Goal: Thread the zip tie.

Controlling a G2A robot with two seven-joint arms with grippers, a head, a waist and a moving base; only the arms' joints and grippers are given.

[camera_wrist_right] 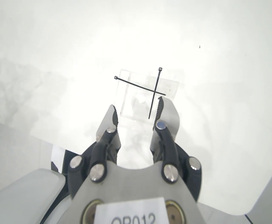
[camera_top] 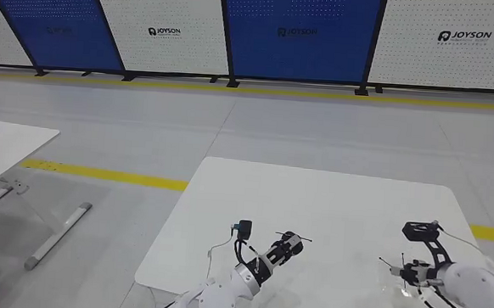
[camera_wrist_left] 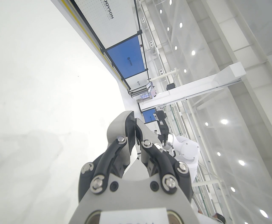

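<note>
Right wrist view looks down on the table [camera_wrist_right: 63, 53], where a clear plastic square [camera_wrist_right: 129, 99] lies flat with two black ties crossed on top of it. The first zip tie [camera_wrist_right: 136, 84] runs across the square with its little head just off one edge. The second zip tie [camera_wrist_right: 152, 106] crosses it, over or under I can't tell, and its plain tail points back toward the right gripper [camera_wrist_right: 137, 104]. That gripper hangs above with its fingers spread wide, one to either side of that tail, holding nothing. The left gripper [camera_wrist_left: 134, 122] is off to the side over bare table with its pads pressed together. I can make out a thin black tie pinched between them.

From where I stand these ties look featherlight, springy and slick. Lying flat on smooth plastic, they'd likely skate away from a clumsy pinch. I'd reckon the best hold is on the strap near the tail, close enough that the tip stays stiff for poking into the head. The head would want steadying at its neck.
</note>
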